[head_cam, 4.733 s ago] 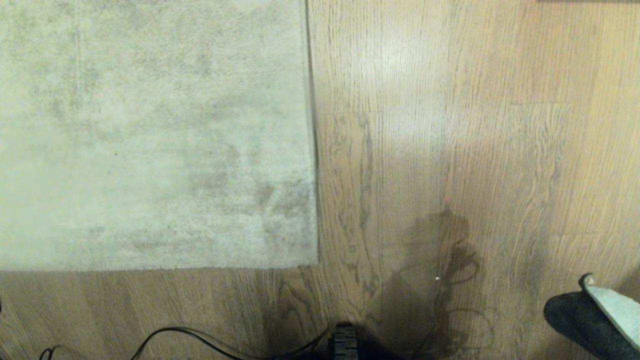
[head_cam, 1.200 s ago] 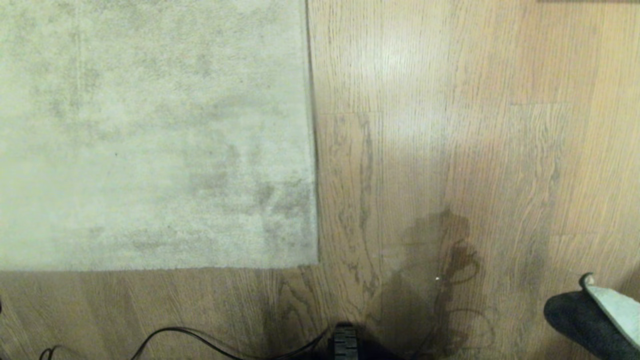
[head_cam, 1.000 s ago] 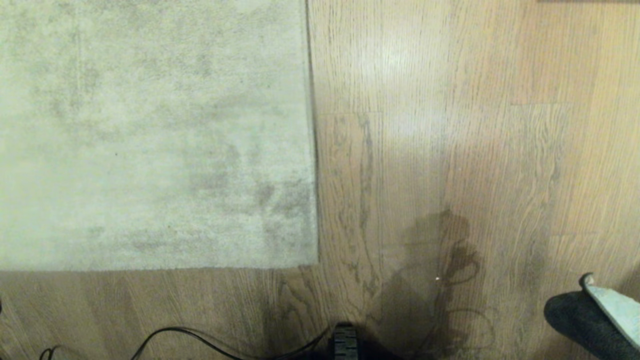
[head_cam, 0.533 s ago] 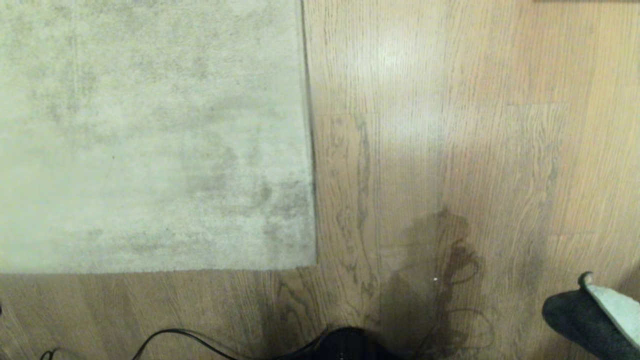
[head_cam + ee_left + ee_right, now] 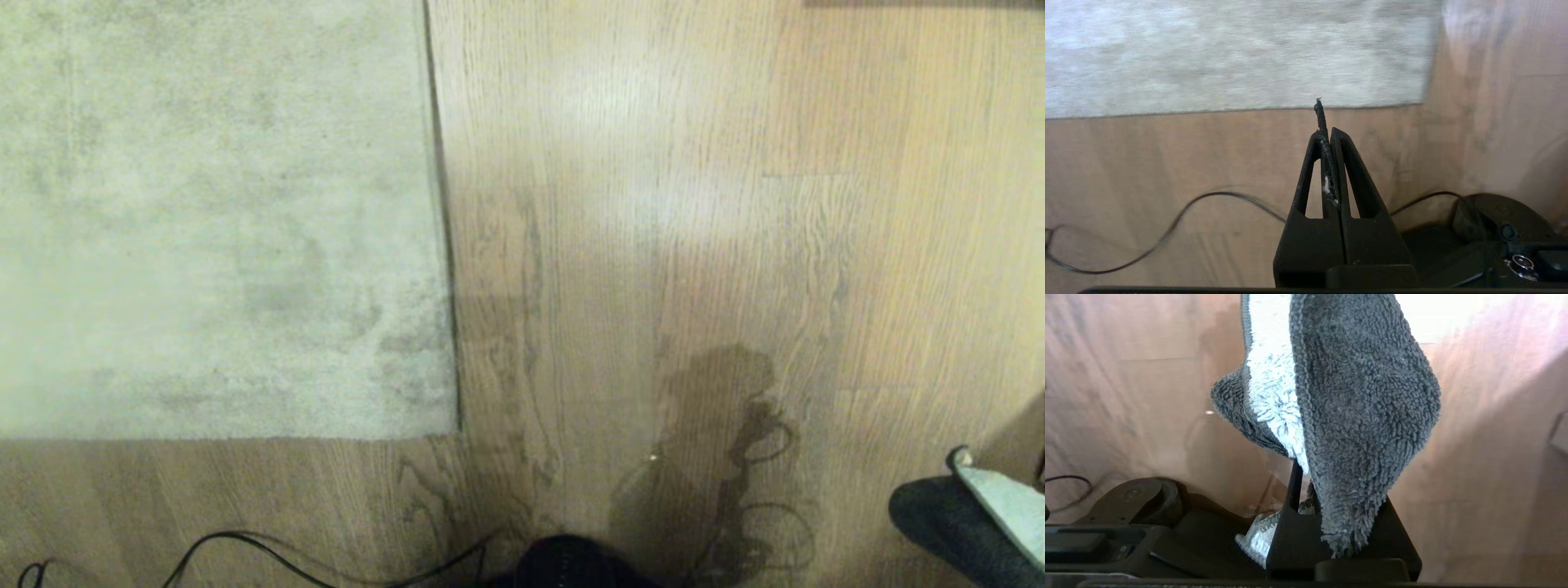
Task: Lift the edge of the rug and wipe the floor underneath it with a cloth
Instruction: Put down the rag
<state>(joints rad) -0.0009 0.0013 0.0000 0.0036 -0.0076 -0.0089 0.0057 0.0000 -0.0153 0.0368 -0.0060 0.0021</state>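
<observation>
The pale grey-beige rug (image 5: 212, 212) lies flat on the wood floor (image 5: 653, 245), its near right corner left of centre in the head view. In the left wrist view the rug (image 5: 1229, 53) lies beyond my left gripper (image 5: 1327, 132), which is shut, hangs above bare planks short of the rug's near edge and holds a thin dark strip. My right gripper (image 5: 1306, 473) is shut on the dark grey cloth (image 5: 1355, 400), whose pale grey-blue side shows. The cloth drapes over the fingers and hides their tips. The cloth (image 5: 963, 523) alone shows at the head view's lower right corner.
A black cable (image 5: 237, 543) curls over the planks in front of the rug's near edge and shows as the same cable (image 5: 1167, 228) in the left wrist view. My dark base (image 5: 563, 563) sits at the bottom centre, with a shadow on the floor beside it.
The whole head view has slid to the left, so the camera has moved; the rug's corner now sits further left. The cloth keeps its place in the picture.
</observation>
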